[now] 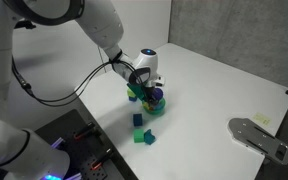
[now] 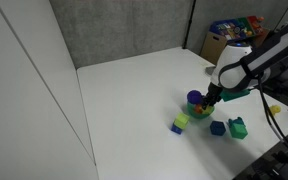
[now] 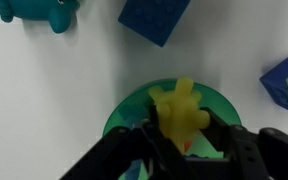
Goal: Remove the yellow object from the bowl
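Toys lie scattered around your gripper on the white table. Read your wrist view from left to right. A teal toy sits in the top left corner, and a dark blue block lies at the top edge to its right. Below that block is the bowl, round and green. The yellow object is over the bowl's middle, its spiky arms showing just above your gripper. Your 2 fingers are closing in on its lower part from either side, but you do not have it clamped yet. You cannot tell whether it rests on the bowl's floor or is raised off it. At the far right edge, a blue and green block lies apart from the bowl.

In an exterior view, again left to right, you get a yellow-green block, then a purple piece. Next comes your gripper, pointing down into the cluster. After it come a small blue block and a green block. From here the yellow object is too small to make out.
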Robot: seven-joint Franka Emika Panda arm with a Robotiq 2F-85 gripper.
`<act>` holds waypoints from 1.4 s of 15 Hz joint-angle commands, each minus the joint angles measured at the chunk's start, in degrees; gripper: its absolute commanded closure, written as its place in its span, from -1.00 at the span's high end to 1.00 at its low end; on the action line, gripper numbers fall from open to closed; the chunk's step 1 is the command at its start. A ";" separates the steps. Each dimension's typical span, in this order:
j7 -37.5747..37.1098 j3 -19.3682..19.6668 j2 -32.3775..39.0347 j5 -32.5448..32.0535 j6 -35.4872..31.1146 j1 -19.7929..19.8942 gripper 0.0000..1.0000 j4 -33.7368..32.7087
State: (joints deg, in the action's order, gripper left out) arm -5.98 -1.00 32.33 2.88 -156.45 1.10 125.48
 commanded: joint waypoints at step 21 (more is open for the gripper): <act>6.48 4.82 -9.27 6.15 4.47 10.28 -0.65 -2.13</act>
State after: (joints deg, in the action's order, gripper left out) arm -1.62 2.63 20.46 7.57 -153.30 9.41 125.99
